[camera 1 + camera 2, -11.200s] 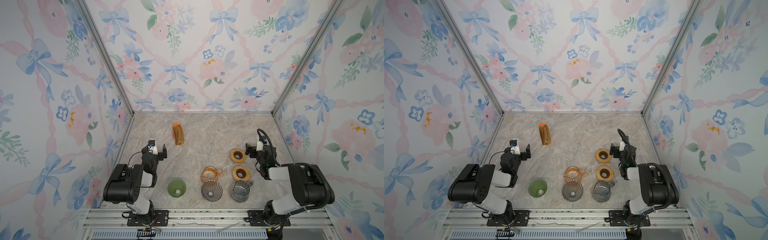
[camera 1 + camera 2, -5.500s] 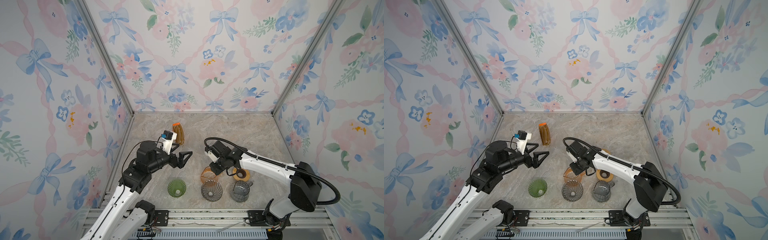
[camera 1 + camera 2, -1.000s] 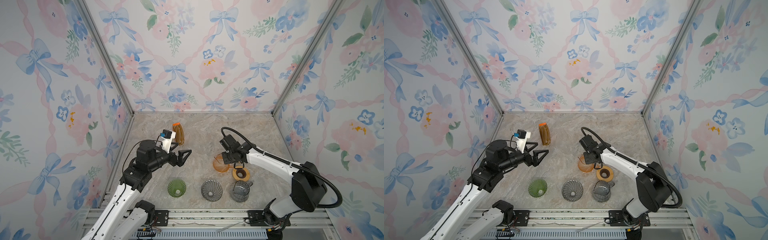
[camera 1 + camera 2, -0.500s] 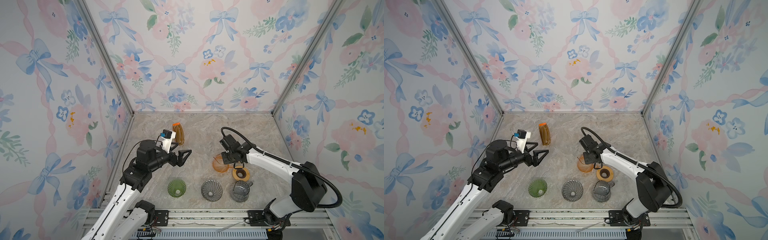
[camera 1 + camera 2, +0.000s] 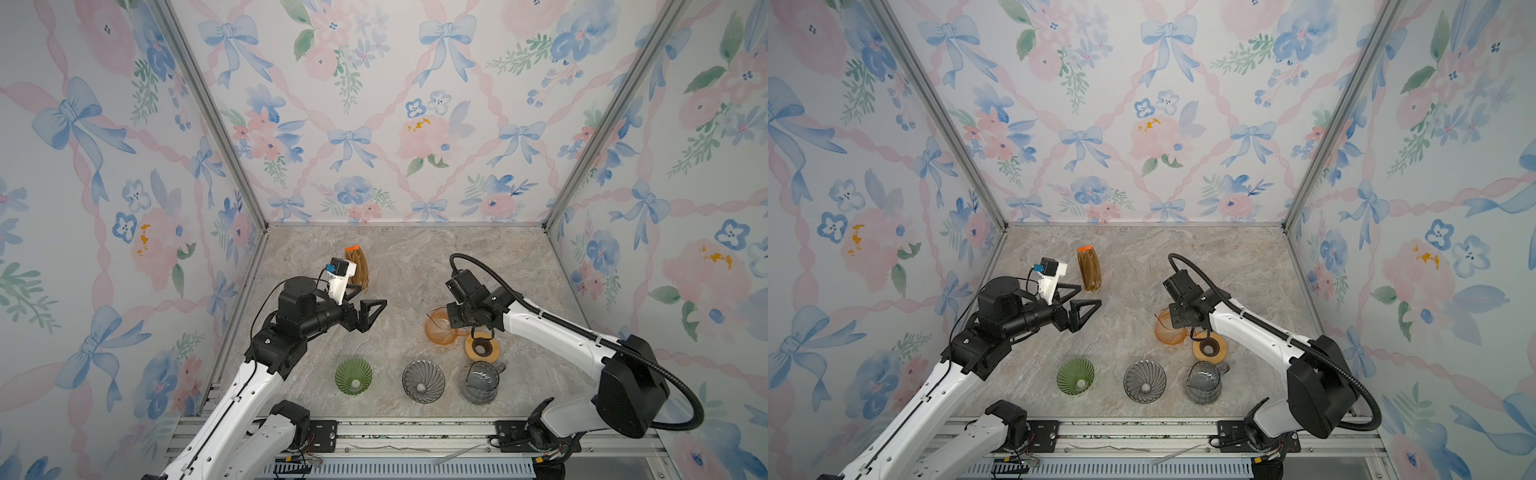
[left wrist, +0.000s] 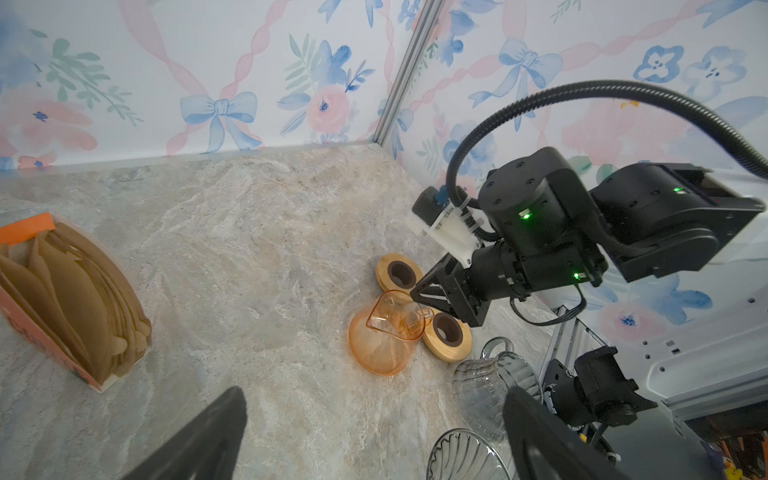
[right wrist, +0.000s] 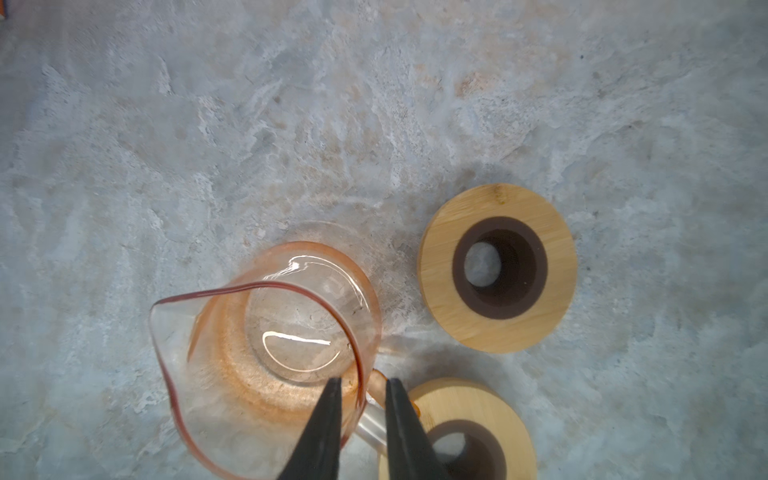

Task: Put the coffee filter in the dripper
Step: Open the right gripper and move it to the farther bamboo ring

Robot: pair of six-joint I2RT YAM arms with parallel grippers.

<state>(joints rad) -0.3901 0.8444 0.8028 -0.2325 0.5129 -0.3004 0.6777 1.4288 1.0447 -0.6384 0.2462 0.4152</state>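
The brown paper coffee filters (image 5: 358, 270) (image 5: 1089, 270) (image 6: 75, 291) stand packed in an orange holder at the back left. Two glass drippers sit at the front: a green dripper (image 5: 353, 376) (image 5: 1075, 376) and a grey dripper (image 5: 423, 381) (image 5: 1144, 381) (image 6: 465, 457). My left gripper (image 5: 370, 297) (image 5: 1090, 296) (image 6: 374, 397) hovers wide open and empty, just in front of the filters. My right gripper (image 5: 459, 328) (image 5: 1187, 330) (image 7: 363, 381) straddles the rim of an orange glass carafe (image 5: 438, 332) (image 7: 266, 332) by its handle. Its jaws stand slightly apart, with a gap to the rim.
A wooden ring (image 5: 469, 353) (image 7: 552, 291) lies by the carafe, and a second wooden ring (image 7: 457, 399) touches its handle side. A grey glass pitcher (image 5: 478, 382) (image 5: 1202, 382) stands front right. Floral walls close in the back and both sides.
My right arm carried the orange carafe from front centre back to the right, beside the wooden rings. Its jaws have just eased apart. The left arm has risen and moved toward the middle.
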